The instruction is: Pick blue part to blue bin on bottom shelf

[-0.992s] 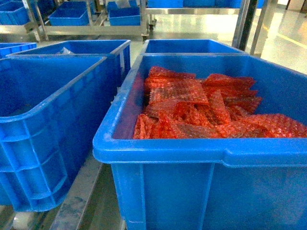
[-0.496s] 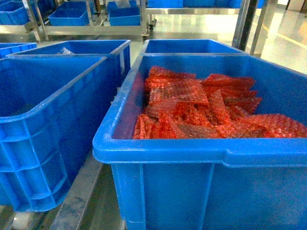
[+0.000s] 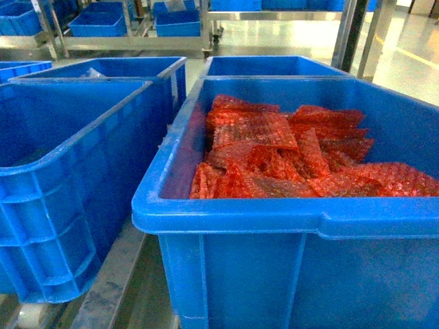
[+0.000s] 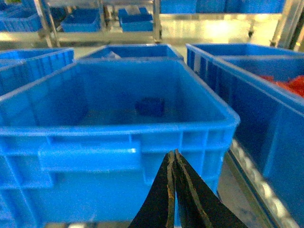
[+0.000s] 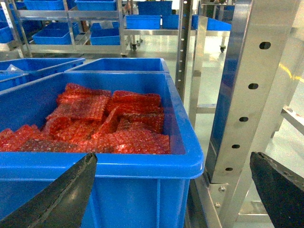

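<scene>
The blue part (image 4: 150,106), a small dark-blue block, lay on the floor of the blue bin (image 4: 114,132), toward the back wall and a little right of centre. The left gripper (image 4: 174,164) hung outside that bin, low in front of its near wall, with its two dark fingers pressed together tip to tip and nothing between them. So the part sat beyond and above the fingertips in the left wrist view, with the bin's thick front rim and wall standing between them.

The right gripper (image 5: 173,166) was spread wide, one finger at the lower left of its view and the other at the lower right, holding nothing. Between them stood the near corner of a second blue bin (image 3: 226,214) heaped with red bubble-wrap bags (image 3: 288,154), its rounded rim just beside a perforated steel upright (image 5: 247,90).

In the head view the two bins sat side by side with a narrow gap between them, over a worn metal rail (image 3: 110,284). More blue bins stood close behind both, touching or nearly so. Farther back, other racks carried smaller blue trays (image 3: 99,24), and a shiny open floor (image 3: 405,58) stretched off to the right of the upright.
</scene>
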